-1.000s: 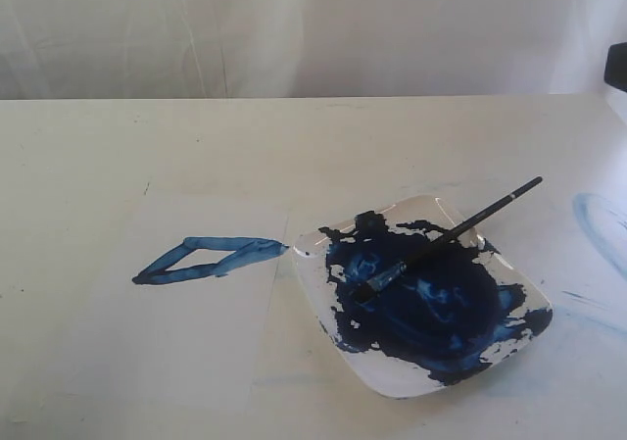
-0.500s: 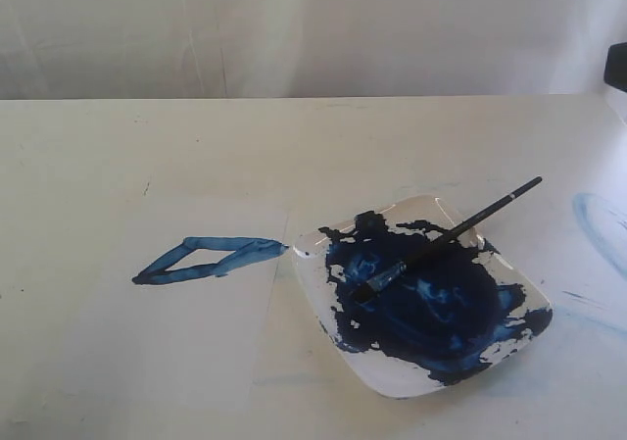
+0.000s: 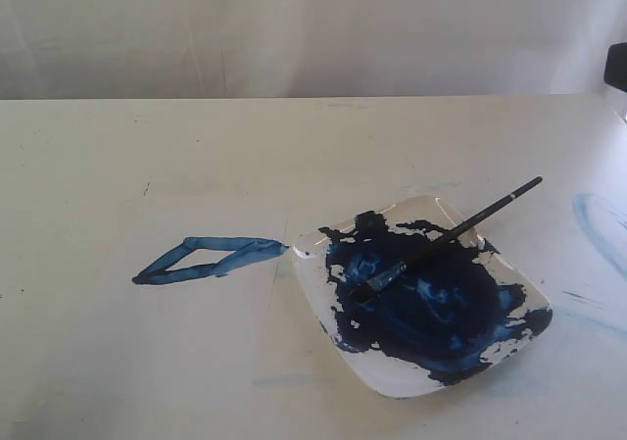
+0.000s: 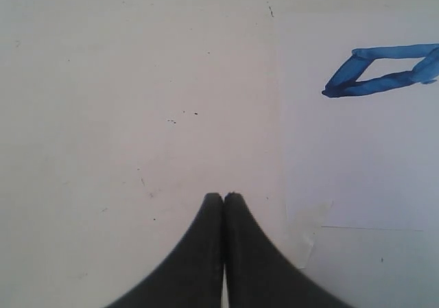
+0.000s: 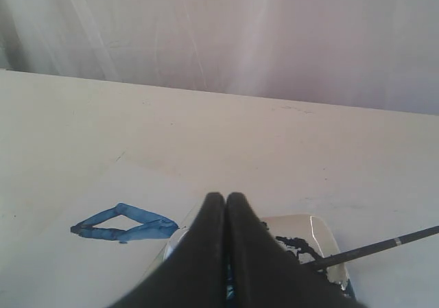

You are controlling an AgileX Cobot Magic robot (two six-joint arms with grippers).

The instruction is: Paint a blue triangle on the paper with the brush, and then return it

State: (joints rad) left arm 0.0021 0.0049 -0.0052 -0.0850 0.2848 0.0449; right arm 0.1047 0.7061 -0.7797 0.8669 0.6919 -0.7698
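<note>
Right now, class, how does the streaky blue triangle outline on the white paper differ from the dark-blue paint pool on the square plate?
The blue triangle is a thin open outline; the paint pool is a broad, ragged filled patch. The triangle is mid-blue and streaky; the pool is almost black. The triangle lies bare on the paper; the pool, on the plate, has the black-handled brush lying across it. Both are blue paint.
</note>
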